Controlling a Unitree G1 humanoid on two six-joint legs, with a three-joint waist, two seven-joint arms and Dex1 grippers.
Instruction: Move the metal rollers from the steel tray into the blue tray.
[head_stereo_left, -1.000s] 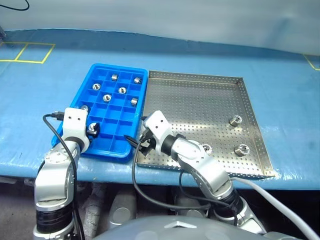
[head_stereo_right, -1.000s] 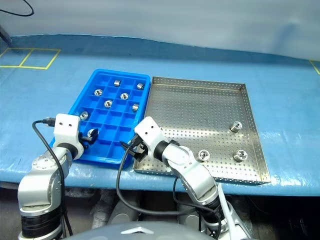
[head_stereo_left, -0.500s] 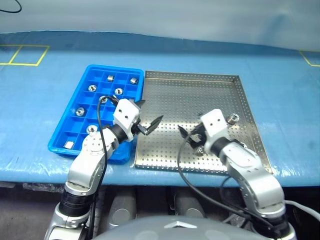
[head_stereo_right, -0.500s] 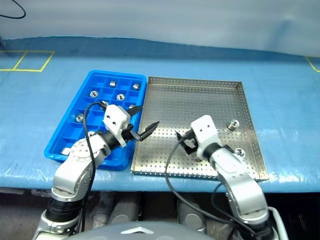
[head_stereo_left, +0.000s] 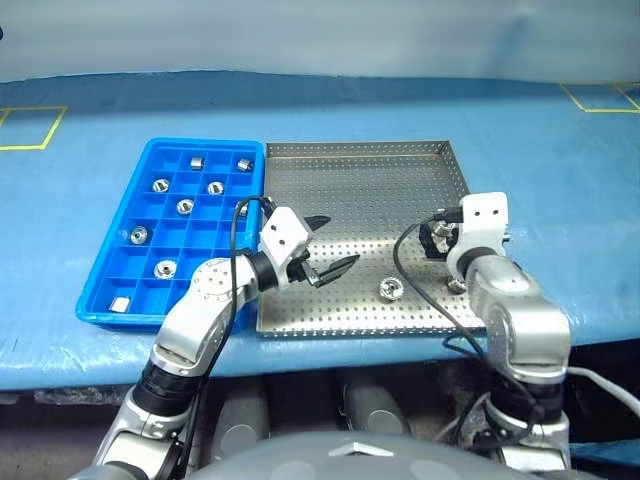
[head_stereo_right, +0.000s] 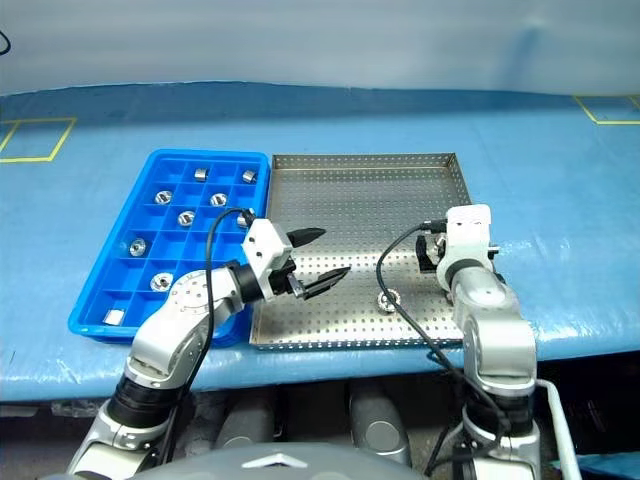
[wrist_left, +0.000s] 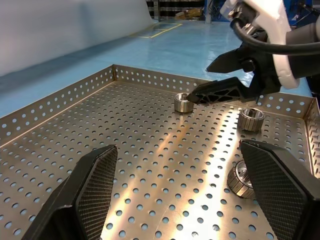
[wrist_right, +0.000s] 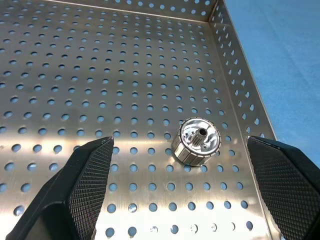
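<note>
Right wrist view shows the right gripper (wrist_right: 180, 192) wide open and empty, a metal roller (wrist_right: 196, 141) lying between its fingers near the right rim of the steel tray (head_stereo_left: 350, 185). Left gripper (head_stereo_left: 328, 245) also gapes empty over the tray's near left. Risk: closing off-centre could roll the ribbed cylinder against the rim. The blue tray (head_stereo_left: 100, 300) lies left, already holding several rollers.

Perforated silver steel tray (head_stereo_left: 350, 190), bright blue tray (head_stereo_left: 100, 270)
</note>
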